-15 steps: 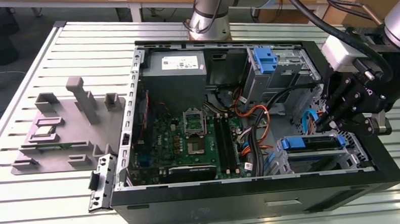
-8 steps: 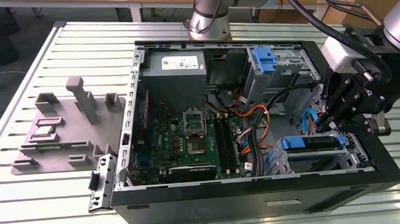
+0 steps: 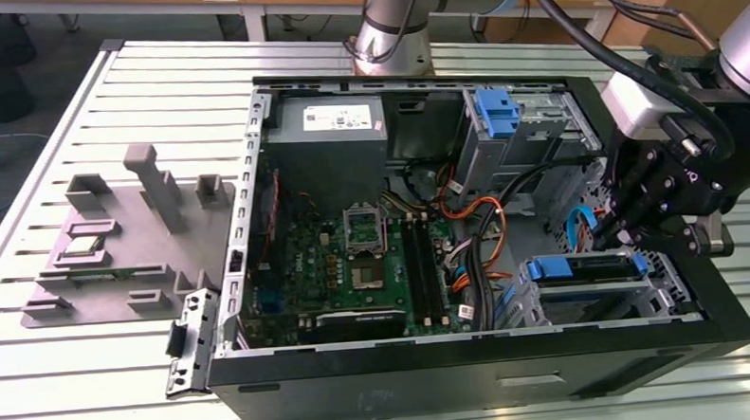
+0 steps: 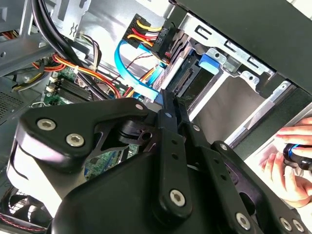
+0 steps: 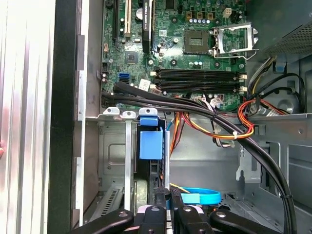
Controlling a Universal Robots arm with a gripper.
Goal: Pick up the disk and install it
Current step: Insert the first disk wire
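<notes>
Your disk (image 3: 583, 268) is sitting on edge in the drive cage (image 3: 651, 288) at the near corner of the case (image 3: 483, 357), on the exterior view's right, with its blue rail facing up. In the first wrist view it's the dark slab (image 5: 154, 176) under the blue tab, slotted between the cage's metal walls. The claw (image 3: 619, 237) hangs right over that cage with its fingers (image 5: 176, 202) drawn together, tips just beside the disk's end (image 4: 187, 82). You can't really tell if they're touching it. A blue flat cable (image 4: 130, 73) loops past close to the fingertips. Further back there's a second cage (image 3: 542, 117) with a bare blue bracket (image 3: 496, 110) in it. The rest of the case holds the motherboard (image 3: 352, 263), the grey power supply (image 3: 333, 126) in the far corner, and a mess of black and orange wires (image 5: 229, 129) running across. Outside the case, a grey tray (image 3: 69, 304) with a few small parts lies on the slatted table (image 3: 54, 395), at the exterior view's left. A person's hand (image 4: 285, 163) rests beside the case.
</notes>
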